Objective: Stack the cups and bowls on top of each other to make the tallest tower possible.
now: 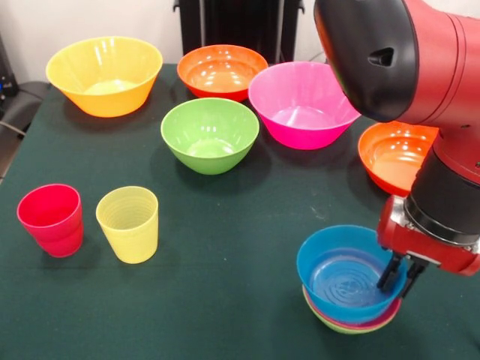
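The bowls are glossy moulded plastic, round and smooth-walled, while the two cups are ribbed tumblers, taller than wide: the red cup (51,219) stands near the table's left edge with the translucent yellow cup (128,223) just beside it on its right, both upright and apart from one another. The tower (349,281) sits at the lower right, a blue bowl (341,271) nested on a red bowl whose rim (352,322) shows as a thin band, over a light-green one (346,328) lowest. The gripper (400,276) hangs at the blue bowl's right rim, its two dark fingers (390,271) close together and straddling or touching the rim; whether they actually pinch it cannot be told. Farther back stand a large yellow-orange bowl (105,75), an orange bowl (222,71), a pink bowl (302,103) and a green bowl (210,134), all open side up and separate. A second orange bowl (390,154) at the right is partly hidden by the red and black arm (409,60), which fills the upper right corner. Everything rests on a dark green cloth-covered table (225,285), faintly flecked, before a pale wall (37,22) with dark equipment (240,26) at the middle.
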`<state>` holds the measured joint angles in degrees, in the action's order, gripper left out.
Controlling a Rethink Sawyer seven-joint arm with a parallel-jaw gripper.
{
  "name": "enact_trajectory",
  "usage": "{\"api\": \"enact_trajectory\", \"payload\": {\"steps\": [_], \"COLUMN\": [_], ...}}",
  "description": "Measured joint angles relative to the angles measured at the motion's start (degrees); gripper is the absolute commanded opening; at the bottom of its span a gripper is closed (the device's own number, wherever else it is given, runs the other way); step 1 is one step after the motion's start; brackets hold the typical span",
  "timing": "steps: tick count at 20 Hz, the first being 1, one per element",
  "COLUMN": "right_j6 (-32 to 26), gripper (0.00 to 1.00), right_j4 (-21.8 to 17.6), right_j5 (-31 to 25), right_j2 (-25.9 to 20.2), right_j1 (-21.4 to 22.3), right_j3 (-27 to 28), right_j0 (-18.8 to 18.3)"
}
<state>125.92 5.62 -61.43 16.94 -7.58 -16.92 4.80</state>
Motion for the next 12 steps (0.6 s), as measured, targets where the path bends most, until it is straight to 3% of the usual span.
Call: {"api": "enact_trajectory", "payload": {"steps": [12], "right_j6": [0.0], "gripper": [0.0], "right_j4": [0.0], "right_j5": [-0.04], "right_j2": [1.12], "right_j1": [2.26], "right_j3": [-5.29], "right_j0": [-0.01]}}
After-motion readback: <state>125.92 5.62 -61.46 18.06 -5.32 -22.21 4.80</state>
